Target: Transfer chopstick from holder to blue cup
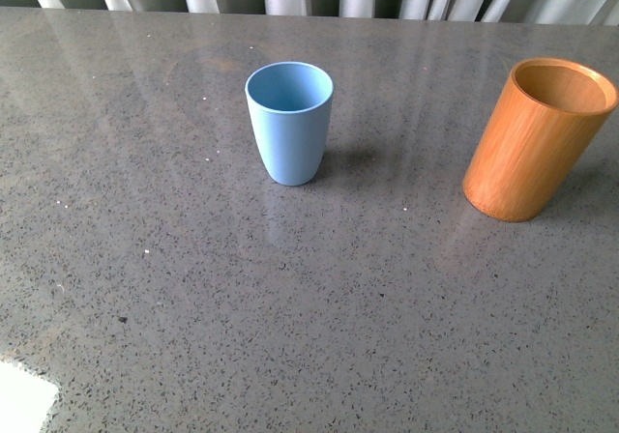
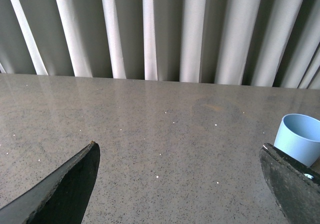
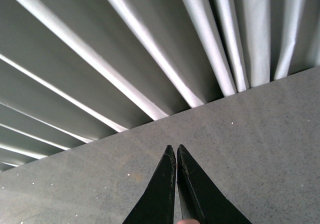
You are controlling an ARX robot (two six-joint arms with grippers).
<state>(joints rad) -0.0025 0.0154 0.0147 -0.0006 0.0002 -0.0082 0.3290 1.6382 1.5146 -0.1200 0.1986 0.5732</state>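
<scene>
Although only a small pinkish end of the chopstick (image 3: 187, 221) shows, at the very edge of the right wrist view, you can see it pinched low between the fingers of the right gripper (image 3: 174, 148). The dark tips are pressed almost together, with just a hairline slit between them. That gripper is raised over the grey speckled table (image 1: 290, 307), facing the pleated curtain (image 3: 150, 49).

In your front view the blue cup (image 1: 289, 124) stands upright near the middle of the table. The holder (image 1: 532, 143) stands well apart from it, on the right, mouth up.

Your left gripper (image 2: 178, 145) hangs with its fingers spread wide and nothing between them, and the blue cup is just beyond one fingertip.
</scene>
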